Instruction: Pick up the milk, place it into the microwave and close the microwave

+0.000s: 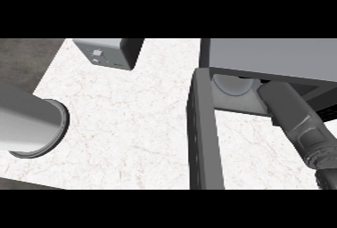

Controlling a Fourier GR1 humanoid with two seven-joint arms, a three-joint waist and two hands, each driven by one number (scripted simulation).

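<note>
- Right now the right forearm (297,122) is reaching from the near right corner up into the open microwave (270,58), which is standing at the far right of the white marbled desk (132,120).
- Its hand is lying hidden inside the microwave's cavity, so I cannot tell whether it is released, clenched or grasping anything.
- No milk is showing anywhere; if it is in the cavity, the forearm and the microwave's top are hiding it.
- Just left of the forearm, the pale round turntable plate (232,84) is peeking out at the cavity's mouth.
- The microwave door (203,133) is standing wide open, running from the cavity's left edge toward the near side.
- At the left edge, the left forearm (30,122) is showing only as a thick grey cylinder; its hand is out of view.
- A small grey appliance (108,52) is sitting on the far side of the desk, well apart from the microwave.
</note>
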